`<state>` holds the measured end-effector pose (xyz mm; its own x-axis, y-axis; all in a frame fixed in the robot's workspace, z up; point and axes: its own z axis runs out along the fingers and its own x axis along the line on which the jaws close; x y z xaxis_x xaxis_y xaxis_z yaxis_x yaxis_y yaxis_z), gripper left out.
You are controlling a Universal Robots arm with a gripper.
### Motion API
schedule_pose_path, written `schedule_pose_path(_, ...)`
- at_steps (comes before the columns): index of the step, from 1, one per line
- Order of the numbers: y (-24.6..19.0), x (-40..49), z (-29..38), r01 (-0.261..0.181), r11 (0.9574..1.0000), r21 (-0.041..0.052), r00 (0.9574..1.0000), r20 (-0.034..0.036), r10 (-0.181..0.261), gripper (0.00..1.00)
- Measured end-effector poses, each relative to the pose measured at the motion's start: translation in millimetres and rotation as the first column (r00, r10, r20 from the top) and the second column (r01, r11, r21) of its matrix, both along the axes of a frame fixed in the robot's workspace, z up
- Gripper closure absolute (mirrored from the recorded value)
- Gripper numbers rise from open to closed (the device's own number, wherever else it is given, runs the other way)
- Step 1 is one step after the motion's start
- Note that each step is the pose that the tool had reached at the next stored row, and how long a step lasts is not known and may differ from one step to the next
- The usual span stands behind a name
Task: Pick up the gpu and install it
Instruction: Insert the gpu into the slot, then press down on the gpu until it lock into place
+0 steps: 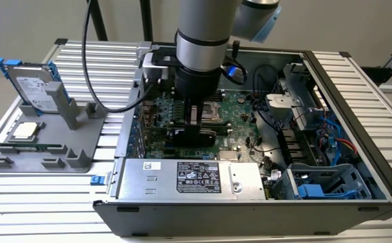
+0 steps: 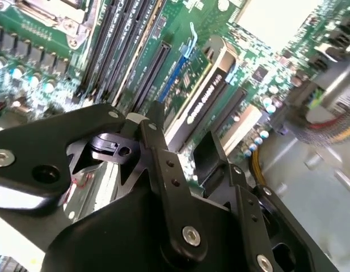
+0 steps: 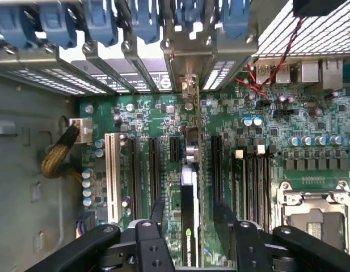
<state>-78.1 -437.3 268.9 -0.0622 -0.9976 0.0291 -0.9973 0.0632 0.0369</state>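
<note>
The gpu (image 3: 189,226), a thin card seen edge-on with a black cooler face and a silver end bracket, stands upright between the black fingers (image 3: 154,226) of the claw (image 3: 189,218), which is open and clear of the card's two faces, and in the first wrist view its bracket end points at twelve o'clock toward the row of silver slot covers (image 3: 129,68) with blue latches. In the second wrist view the gpu (image 2: 206,93) is at a long black expansion slot (image 2: 152,73) on the green motherboard (image 2: 44,73); whether its lower edge touches the slot I cannot tell. In the exterior view the claw (image 1: 194,132) is down inside the open dark-grey computer case (image 1: 250,212), just at six o'clock of the silver processor socket (image 1: 212,108). To seat it well, I judge the card should stay plumb and parallel to the slot, bracket lined with the open rear gap, pressed evenly so neither end tips. Room is tight: neighbouring slots flank the card closely, the silver power supply box (image 1: 189,177) sits at six o'clock and the case wall at nine o'clock. Well apart at nine o'clock on the ribbed metal worktop (image 1: 40,202), a grey holder (image 1: 40,152) carries the grey hard drive with blue rails (image 1: 32,86)
</note>
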Motion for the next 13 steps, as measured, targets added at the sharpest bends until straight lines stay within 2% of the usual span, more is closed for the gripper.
schedule_pose_path(6, 0.0, 0.0, 26.7, 0.0, 1.0, 0.0002, 1.0, 0.0001, 0.0, 0.0)
schedule_pose_path(9, 0.0, 0.0, 34.1, 0.0, 1.0, 0.0, 1.0, 0.0, 0.0, 0.0)
schedule_pose_path(13, 0.0, 0.0, 35.2, 0.0, 1.0, -0.0002, 1.0, 0.0002, 0.0, 0.0)
